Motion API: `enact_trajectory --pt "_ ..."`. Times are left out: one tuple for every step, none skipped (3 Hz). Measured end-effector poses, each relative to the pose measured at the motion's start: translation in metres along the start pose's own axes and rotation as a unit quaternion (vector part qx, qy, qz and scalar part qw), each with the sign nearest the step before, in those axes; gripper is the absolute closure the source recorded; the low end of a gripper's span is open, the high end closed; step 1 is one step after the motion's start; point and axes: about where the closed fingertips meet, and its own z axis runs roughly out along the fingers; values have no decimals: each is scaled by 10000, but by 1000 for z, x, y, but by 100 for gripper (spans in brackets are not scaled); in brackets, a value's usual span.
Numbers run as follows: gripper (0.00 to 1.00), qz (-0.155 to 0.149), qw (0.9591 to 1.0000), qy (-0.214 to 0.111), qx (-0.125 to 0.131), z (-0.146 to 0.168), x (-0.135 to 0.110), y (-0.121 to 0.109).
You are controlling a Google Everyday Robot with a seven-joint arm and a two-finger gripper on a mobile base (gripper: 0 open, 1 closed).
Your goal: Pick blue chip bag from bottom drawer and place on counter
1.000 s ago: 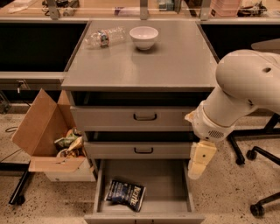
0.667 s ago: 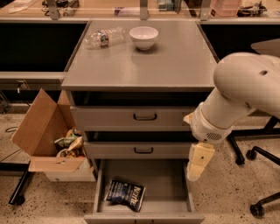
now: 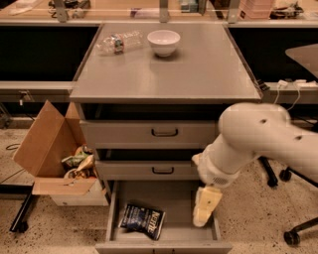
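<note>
- Clutter on the grey worktop sits at its far end: a white bowl and, just to its left, a clear plastic bottle lying on its side.
- Behind it runs a tan worktop carrying small items too blurred to name.
- Two grey drawer fronts with black loop handles are closed below the top.
- An open cardboard box stands on the floor just left of the cabinet, with green and yellow wrappers inside.
- A wheeled chair base stands on the floor to the right.
- The bottom drawer is pulled out.
- The blue chip bag lies flat on the left part of the drawer's floor, near the front edge.
- The bulky white arm reaches in from the right and covers the right ends of the drawer fronts.
- The claw points downward over the right part of the bottom drawer, close to its right wall.
- Bare drawer floor lies between the claw and the bag; they are apart.
- Whether the claw is spread or pressed together, I cannot tell.
</note>
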Motion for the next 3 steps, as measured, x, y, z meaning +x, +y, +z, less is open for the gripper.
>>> enact_trajectory --pt "0 -32 9989 -414 -199 96 -17 22" --pt "0 -56 9968 -759 -248 153 -35 24" --pt "0 12 9929 -1125 -387 207 -52 15"
